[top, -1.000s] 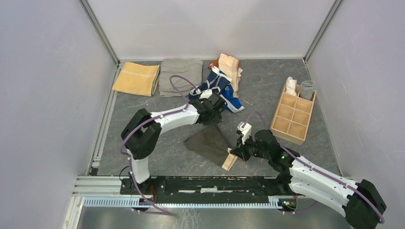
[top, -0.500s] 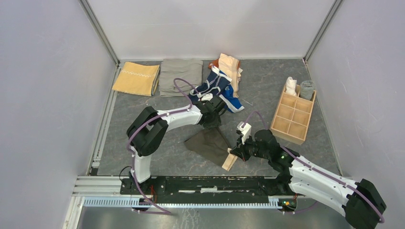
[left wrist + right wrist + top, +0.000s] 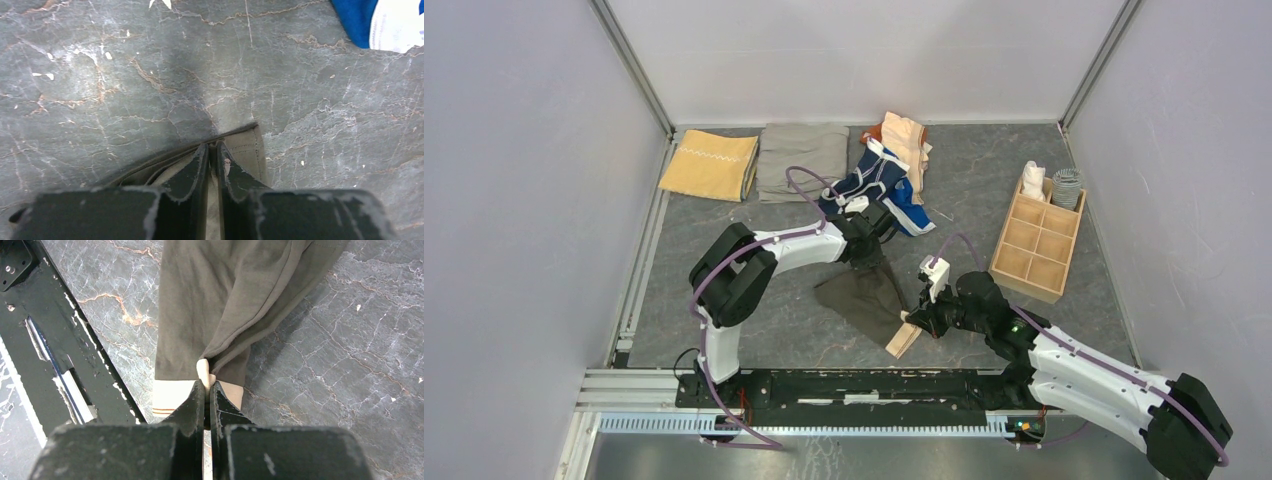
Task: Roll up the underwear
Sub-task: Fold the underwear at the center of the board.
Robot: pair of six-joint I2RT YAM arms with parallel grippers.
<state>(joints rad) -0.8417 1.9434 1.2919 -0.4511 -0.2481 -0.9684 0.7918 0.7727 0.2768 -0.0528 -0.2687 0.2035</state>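
Note:
The dark grey-brown underwear (image 3: 864, 300) lies mid-table, its tan waistband (image 3: 905, 338) toward the near edge. My left gripper (image 3: 876, 262) is shut on the far hem corner of the underwear (image 3: 247, 145), with the cloth pinched between the fingers (image 3: 192, 172). My right gripper (image 3: 914, 320) is shut on the tan waistband (image 3: 170, 397), and a fold of it pokes up between the fingertips (image 3: 197, 395). The grey-brown underwear (image 3: 220, 300) spreads away from them. A pile of navy, bright blue and peach underwear (image 3: 886, 170) sits behind the left gripper.
A folded mustard-yellow cloth (image 3: 710, 165) and a folded grey-khaki cloth (image 3: 800, 160) lie at the back left. A wooden divided box (image 3: 1036, 245) holding rolled pieces stands at the right. The black rail (image 3: 55, 355) runs along the near edge. A blue piece (image 3: 380, 22) lies beyond the left gripper.
My left gripper moved down onto the far corner of the grey-brown underwear and closed on it. The cloth's far edge shifted slightly. The right gripper kept its hold.

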